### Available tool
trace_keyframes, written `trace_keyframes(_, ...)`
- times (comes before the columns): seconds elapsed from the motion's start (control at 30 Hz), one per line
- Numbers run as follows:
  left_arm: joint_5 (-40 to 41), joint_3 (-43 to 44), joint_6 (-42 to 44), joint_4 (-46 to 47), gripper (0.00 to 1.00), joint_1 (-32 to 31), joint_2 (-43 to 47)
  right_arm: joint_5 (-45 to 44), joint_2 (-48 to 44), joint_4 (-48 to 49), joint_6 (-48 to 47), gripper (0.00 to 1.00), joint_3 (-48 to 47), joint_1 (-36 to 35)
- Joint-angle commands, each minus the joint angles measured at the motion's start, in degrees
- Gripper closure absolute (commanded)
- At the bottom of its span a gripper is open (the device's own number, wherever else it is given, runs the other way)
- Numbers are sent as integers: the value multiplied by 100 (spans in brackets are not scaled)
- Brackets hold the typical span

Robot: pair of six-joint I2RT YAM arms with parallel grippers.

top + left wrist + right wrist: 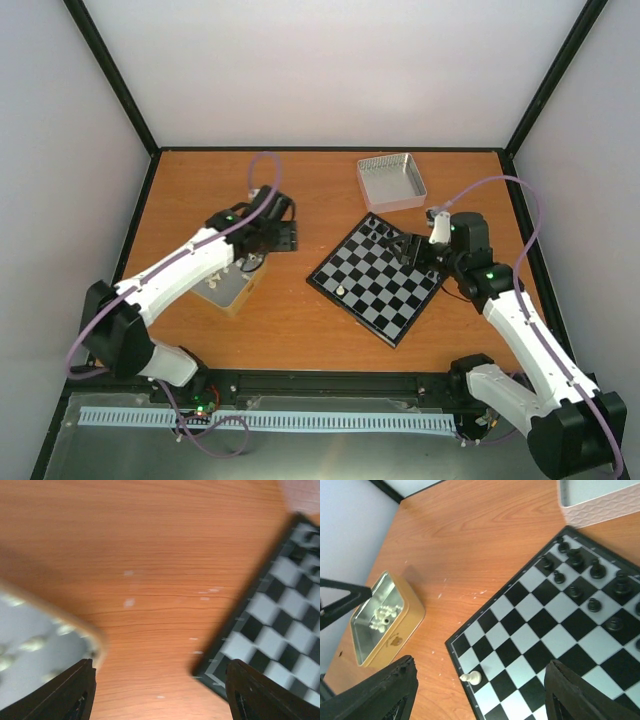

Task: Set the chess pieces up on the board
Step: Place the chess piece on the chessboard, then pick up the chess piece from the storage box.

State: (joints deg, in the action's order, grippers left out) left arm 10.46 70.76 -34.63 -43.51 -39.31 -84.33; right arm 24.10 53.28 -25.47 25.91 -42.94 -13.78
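So, left to right:
Tin [395, 625]: a gold-sided box on the table [290, 320], well to the left of the board, its lid off.
Chess pieces [382, 618]: a small cluster of cream-white men lies inside the tin; in the left wrist view they are blurred.
Left gripper [161, 662]: hangs over the tin's right edge and the bare wood beside it, jaws spread wide with nothing between them.
Lone white piece [471, 677]: on a square at the board's left edge, apart from the rest; it stands upright.
Board [395, 300]: sits turned like a diamond at the middle-right of the table, one corner pointing at the arms.
Black chessmen [590, 580]: standing in a group on the squares by the far corner.
Tray [392, 182]: pale, rectangular, just beyond the board's far corner, not touching it.
Right gripper [481, 661]: poised above the board's right side, jaws wide apart and holding nothing.
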Motion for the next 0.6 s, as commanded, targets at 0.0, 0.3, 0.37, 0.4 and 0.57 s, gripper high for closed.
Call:
trace_keyframes(0.0,546,-762,-280,-75,28,720,501,32,167,313,19,31,-154,-336)
trace_keyframes(0.3,355,-1913,-493,158,55,2003,641,-36,339,423,164,35,-158,-515)
trace_keyframes(0.37,338,-2025,-507,254,56,2167,576,-53,348,404,169,35,-162,-520)
trace_keyframes(0.4,282,-2050,-475,332,58,2223,523,-61,344,395,173,35,-162,-526)
trace_keyframes(0.57,231,-2021,-407,579,62,2301,65,-115,331,344,151,35,-171,-527)
